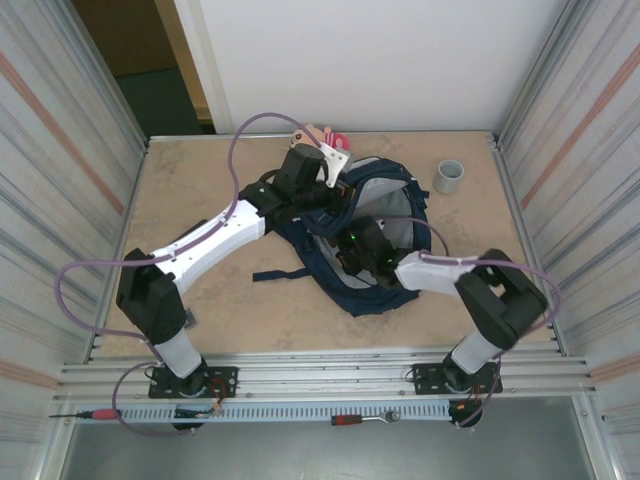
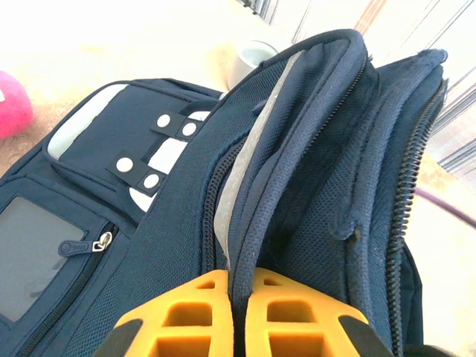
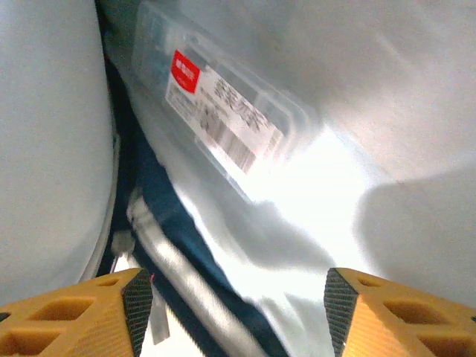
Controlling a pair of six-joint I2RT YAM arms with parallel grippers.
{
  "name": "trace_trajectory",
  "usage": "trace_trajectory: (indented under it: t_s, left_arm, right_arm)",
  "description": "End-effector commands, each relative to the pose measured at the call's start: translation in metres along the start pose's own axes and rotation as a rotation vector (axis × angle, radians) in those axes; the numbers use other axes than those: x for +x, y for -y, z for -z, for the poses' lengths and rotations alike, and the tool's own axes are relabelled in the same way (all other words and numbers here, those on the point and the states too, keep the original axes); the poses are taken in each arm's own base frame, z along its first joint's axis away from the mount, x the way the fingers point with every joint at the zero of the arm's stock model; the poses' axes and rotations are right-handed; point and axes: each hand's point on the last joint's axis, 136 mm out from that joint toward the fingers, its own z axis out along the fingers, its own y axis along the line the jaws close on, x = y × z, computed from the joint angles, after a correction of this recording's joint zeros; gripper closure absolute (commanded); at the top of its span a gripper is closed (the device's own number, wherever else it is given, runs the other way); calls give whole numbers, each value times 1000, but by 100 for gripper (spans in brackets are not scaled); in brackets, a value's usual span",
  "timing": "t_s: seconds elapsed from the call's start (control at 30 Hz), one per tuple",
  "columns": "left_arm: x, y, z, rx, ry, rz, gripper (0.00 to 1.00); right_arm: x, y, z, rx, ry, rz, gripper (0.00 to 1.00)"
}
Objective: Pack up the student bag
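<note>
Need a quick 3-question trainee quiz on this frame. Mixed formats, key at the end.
1. True or false: the left pincer is shut on an edge of the student bag.
2. Short answer: what colour is the square patch on the label of the clear case ahead of the right pincer?
3. Pick one: the right pincer is A) open, holding nothing; B) shut on the student bag; C) shut on the clear case.

Key: 1 true; 2 red; 3 A.
</note>
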Motion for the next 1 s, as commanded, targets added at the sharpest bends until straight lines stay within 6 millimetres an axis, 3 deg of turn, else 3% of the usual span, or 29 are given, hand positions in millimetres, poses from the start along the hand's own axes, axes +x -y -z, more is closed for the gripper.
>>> trace_trajectory:
  t_s: [0.0,0.13,0.27,0.37,0.43,0.57,0.67,0.7,0.8,0.9,0.97]
  left_arm:
    - [-47,1,35,-14,168,-16,100]
    - [-28,-3,29,-28,128,-37,100]
    - [0,-4,18,-28,64,-57,100]
    - [30,1,4,-16,-7,-85,100]
    - [53,9,-5,6,-58,-91,100]
    - [102,34,-22,81,-166,-143,97]
    - [126,47,-24,113,-226,-173,80]
    - [132,49,-22,129,-242,-175,71]
    - [140,58,-7,232,-280,-247,50]
    - [151,46,17,253,-343,-343,30]
    - [157,23,37,241,-378,-383,22]
  right_arm:
    - [-1,39,32,152,15,51,36]
    - [-13,46,82,186,80,106,36]
    - [-29,42,151,234,146,246,36]
    - [-42,42,197,282,196,333,35]
    - [-48,37,214,264,192,378,35]
    - [-53,21,224,200,138,399,36]
    - [-55,14,226,189,121,456,37]
    - [-55,13,226,190,119,479,37]
    - [-55,9,225,177,117,524,36]
    - [-51,-3,220,117,92,563,36]
    - [-49,-10,215,80,77,577,36]
